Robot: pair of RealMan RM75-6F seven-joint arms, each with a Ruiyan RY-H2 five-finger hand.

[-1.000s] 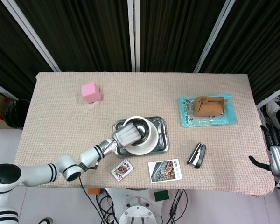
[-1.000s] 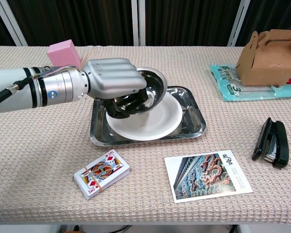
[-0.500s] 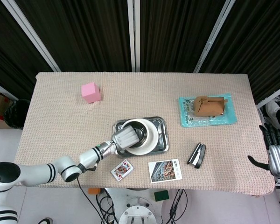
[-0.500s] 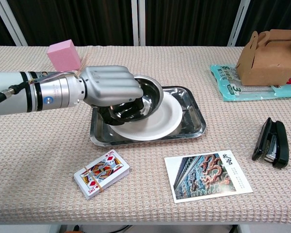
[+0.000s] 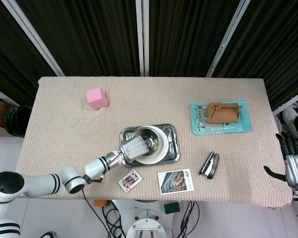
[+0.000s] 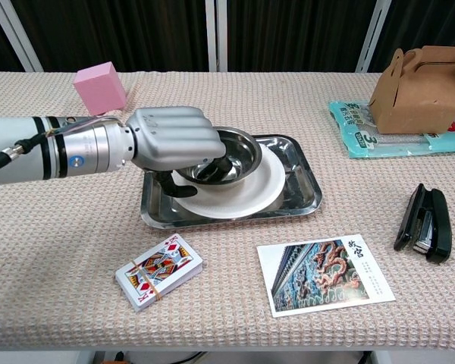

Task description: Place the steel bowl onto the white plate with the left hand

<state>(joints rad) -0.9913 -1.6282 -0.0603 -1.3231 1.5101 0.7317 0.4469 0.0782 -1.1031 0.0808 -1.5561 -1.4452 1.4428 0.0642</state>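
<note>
The steel bowl (image 6: 235,154) (image 5: 150,140) sits level on the white plate (image 6: 262,193) (image 5: 158,154), which lies in a steel tray (image 6: 303,182) (image 5: 174,144) at the table's middle. My left hand (image 6: 173,142) (image 5: 134,148) has let go of the bowl's left rim, fingers curled over the edge and hiding that side. My right hand (image 5: 294,163) hangs off the table's right edge in the head view, fingers apart and holding nothing.
A pink cube (image 6: 98,87) stands at the back left. A deck of cards (image 6: 158,271) and a postcard (image 6: 324,273) lie near the front edge. A black stapler (image 6: 423,223) is at the right, a brown box (image 6: 417,80) on a teal packet (image 6: 364,125) behind it.
My left hand has lowered the tilted bowl down onto the white plate, and the bowl now sits level. The right hand has not moved.
</note>
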